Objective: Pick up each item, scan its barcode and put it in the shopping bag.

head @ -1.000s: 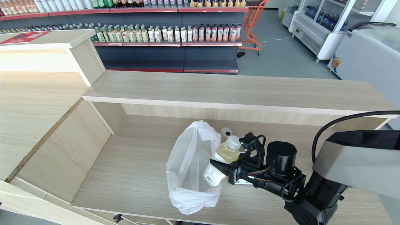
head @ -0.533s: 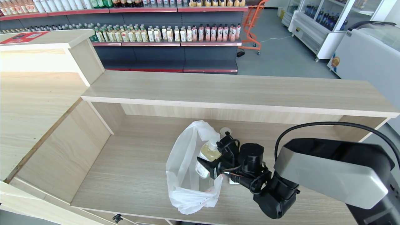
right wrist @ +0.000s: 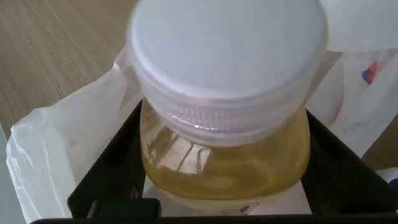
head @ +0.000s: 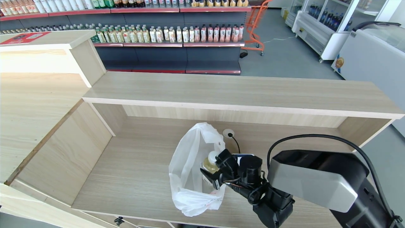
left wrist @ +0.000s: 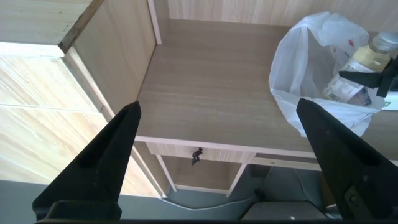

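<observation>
**Drink bottle going into the shopping bag at the checkout desk**

Your right gripper (head: pixel 212 167) is opening to let go of a clear bottle (head: pixel 211 157) of pale yellow drink just under its white cap (right wrist: pixel 227 68), with one black finger (right wrist: pixel 109 177) on each side of the neck. The bottle is standing nearly upright in the open mouth of the white plastic shopping bag (head: pixel 190 164). Its labelled lower part is sitting inside the bag's walls and its cap is showing above the rim. You cannot tell whether it is touching the bottom of the bag. The bag is resting near the middle of the lower wooden desk (head: pixel 136 171), its mouth gaping toward your right arm.

Just behind that gripper a small dark device with a pale edge (head: pixel 243 155) is lying flat on the desk, and a black cable (head: pixel 235 142) is running toward it from a round port (head: pixel 227 133) in the desk.

Your left gripper (left wrist: pixel 214 165) is hanging well apart from the bag, its fingers (left wrist: pixel 93 168) spread wide, above the desk's front edge, where a small dark handle (left wrist: pixel 196 155) is showing underneath.

Beyond the raised counter top (head: pixel 240 91), shelves of bottled drinks (head: pixel 171 34) are lining the aisle, with an orange cart (head: pixel 258 22) standing at their end and white freezers (head: pixel 373 57) sitting off to the right
</observation>
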Motion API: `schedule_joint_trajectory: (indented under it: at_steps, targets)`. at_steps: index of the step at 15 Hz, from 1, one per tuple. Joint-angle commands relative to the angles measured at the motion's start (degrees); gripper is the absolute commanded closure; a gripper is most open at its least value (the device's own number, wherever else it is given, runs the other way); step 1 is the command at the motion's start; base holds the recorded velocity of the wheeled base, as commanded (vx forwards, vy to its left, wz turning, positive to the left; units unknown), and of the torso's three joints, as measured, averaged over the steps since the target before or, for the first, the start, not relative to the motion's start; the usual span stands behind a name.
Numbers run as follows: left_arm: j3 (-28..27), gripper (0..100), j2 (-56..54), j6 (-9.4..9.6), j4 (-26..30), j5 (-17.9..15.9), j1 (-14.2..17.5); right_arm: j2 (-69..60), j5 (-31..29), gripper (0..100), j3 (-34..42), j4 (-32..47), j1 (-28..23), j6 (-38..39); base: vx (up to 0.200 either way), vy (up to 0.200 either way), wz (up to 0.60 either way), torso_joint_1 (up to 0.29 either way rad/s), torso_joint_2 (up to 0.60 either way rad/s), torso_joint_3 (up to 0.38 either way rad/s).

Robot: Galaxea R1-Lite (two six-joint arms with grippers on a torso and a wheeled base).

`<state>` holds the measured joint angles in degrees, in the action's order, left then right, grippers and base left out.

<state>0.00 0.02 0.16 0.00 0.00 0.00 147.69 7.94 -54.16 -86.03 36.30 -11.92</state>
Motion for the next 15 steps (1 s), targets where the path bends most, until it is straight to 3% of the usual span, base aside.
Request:
schedule_joint_trajectory:
  at_steps: [1, 3, 5, 8, 11, 12, 13, 14, 15]
  targets:
    - [0.00, 0, -0.02, 0.02, 0.00, 0.00, 0.00, 0.41, -0.03, 0, 1.34, -0.02, 0.08, 0.06, 0.000, 0.000, 0.00, 0.000, 0.00, 0.000]
    - [0.00, 0, -0.02, 0.02, 0.00, 0.00, 0.00, -3.99, 0.06, 0, 3.01, -0.10, -1.50, 1.99, 0.000, 0.000, 0.00, 0.000, 0.00, 0.000]
    - [0.00, 0, -0.02, 0.02, 0.00, 0.00, 0.00, -9.35, -0.55, 0, 4.68, 1.92, -2.91, 9.37, 0.000, 0.000, 0.00, 0.000, 0.00, 0.000]
    - [0.00, 0, -0.02, 0.02, 0.00, 0.00, 0.00, -19.02, -2.57, 0, 14.44, 5.61, -7.30, 19.57, 0.000, 0.000, 0.00, 0.000, 0.00, 0.000]
    - [0.00, 0, -0.02, 0.02, 0.00, 0.00, 0.00, -36.86, 0.94, 0, 23.23, 13.43, -12.22, 22.29, 0.000, 0.000, 0.00, 0.000, 0.00, 0.000]
    - [0.00, 0, -0.02, 0.02, 0.09, 0.00, 0.00, -53.29, 2.96, 0, 24.98, 29.69, -13.45, 22.47, 0.000, 0.000, 0.00, 0.000, 0.00, 0.000]
    - [0.00, 0, -0.02, 0.02, 0.00, 0.00, 0.00, -61.29, 3.05, 0, 24.19, 39.89, -13.80, 22.56, 0.000, 0.000, 0.00, 0.000, 0.00, 0.000]
    - [0.00, 0, -0.02, 0.02, 0.09, 0.00, 0.00, -66.65, 3.23, 0, 23.66, 48.41, -14.07, 23.00, 0.000, 0.000, 0.00, 0.000, 0.00, 0.000]
    - [0.00, 0, -0.02, 0.02, 0.09, 0.00, 0.00, -69.03, 3.23, 0, 23.75, 52.10, -13.98, 23.61, 0.000, 0.000, 0.00, 0.000, 0.00, 0.000]
